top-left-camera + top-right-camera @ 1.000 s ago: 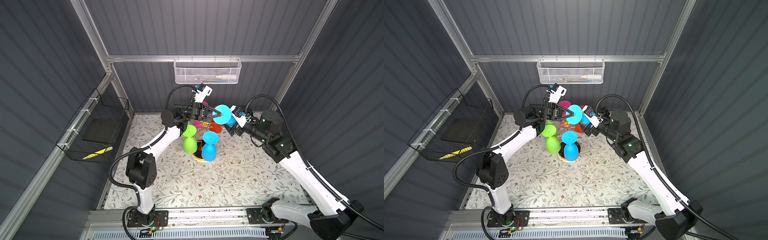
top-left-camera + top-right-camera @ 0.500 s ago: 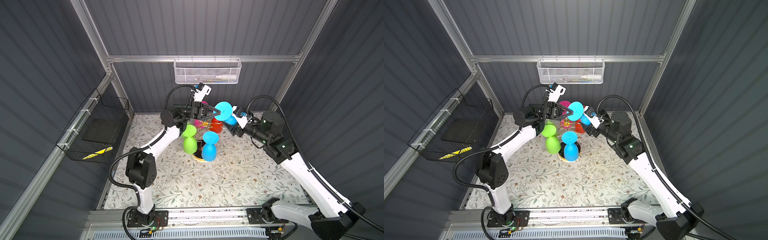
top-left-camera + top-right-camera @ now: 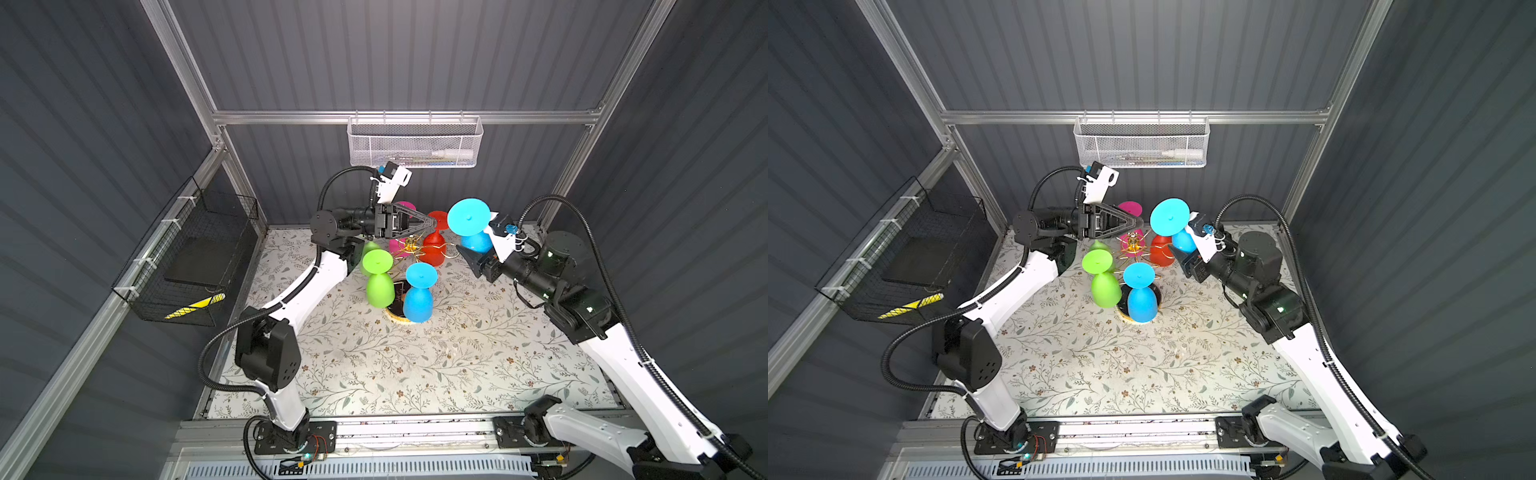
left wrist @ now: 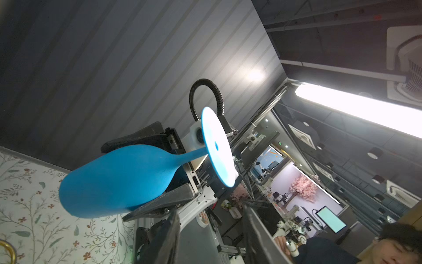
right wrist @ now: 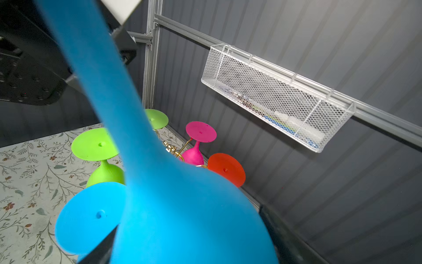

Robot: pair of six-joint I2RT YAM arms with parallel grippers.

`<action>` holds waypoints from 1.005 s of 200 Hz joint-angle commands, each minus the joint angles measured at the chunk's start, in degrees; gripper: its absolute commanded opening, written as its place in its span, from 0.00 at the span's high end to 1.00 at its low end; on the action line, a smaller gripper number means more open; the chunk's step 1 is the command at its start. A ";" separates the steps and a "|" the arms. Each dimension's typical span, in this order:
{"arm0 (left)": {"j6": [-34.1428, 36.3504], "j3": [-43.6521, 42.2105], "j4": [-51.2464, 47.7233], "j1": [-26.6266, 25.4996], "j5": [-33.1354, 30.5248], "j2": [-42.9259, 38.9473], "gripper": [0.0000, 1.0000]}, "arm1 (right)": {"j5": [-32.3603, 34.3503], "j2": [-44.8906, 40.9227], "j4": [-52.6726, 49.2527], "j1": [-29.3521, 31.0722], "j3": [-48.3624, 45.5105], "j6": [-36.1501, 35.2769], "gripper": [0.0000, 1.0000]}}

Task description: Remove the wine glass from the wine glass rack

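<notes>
Wine glass rack (image 3: 410, 246) stands upright; we see the blue wine glass (image 3: 467, 216) off it, just right of the rack, bowl clamped in the right gripper (image 4: 118, 180). Left gripper (image 3: 433, 224) by the rack top, jaws half-parted, empty. The left wrist view shows the clamp.
</notes>
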 commanded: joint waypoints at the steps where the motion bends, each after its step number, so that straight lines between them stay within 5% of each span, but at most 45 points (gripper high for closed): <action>1: 27.70 -1.00 -29.02 0.94 -2.72 -5.79 0.48 | 1.42 -0.56 -4.52 0.02 2.06 4.32 0.37; 21: 62.93 5.44 -72.11 0.74 -16.20 -9.92 0.39 | 1.56 -0.34 -7.70 0.02 3.27 7.00 0.38; 34: 71.12 6.00 -79.89 0.43 -24.65 -11.60 0.36 | 1.67 -0.14 -10.03 -0.02 3.85 8.26 0.38; 54: 74.93 2.89 -79.85 0.78 -33.15 -13.79 0.32 | 2.20 0.71 -13.49 0.11 5.68 9.44 0.40; 126: 93.26 -13.64 -62.18 0.43 -40.80 -21.53 0.30 | 3.03 4.40 -25.19 0.72 12.36 12.76 0.41; 201: 110.39 -19.32 -46.71 -0.85 -38.16 -21.81 0.37 | 2.25 8.64 -33.66 1.12 17.21 14.37 0.42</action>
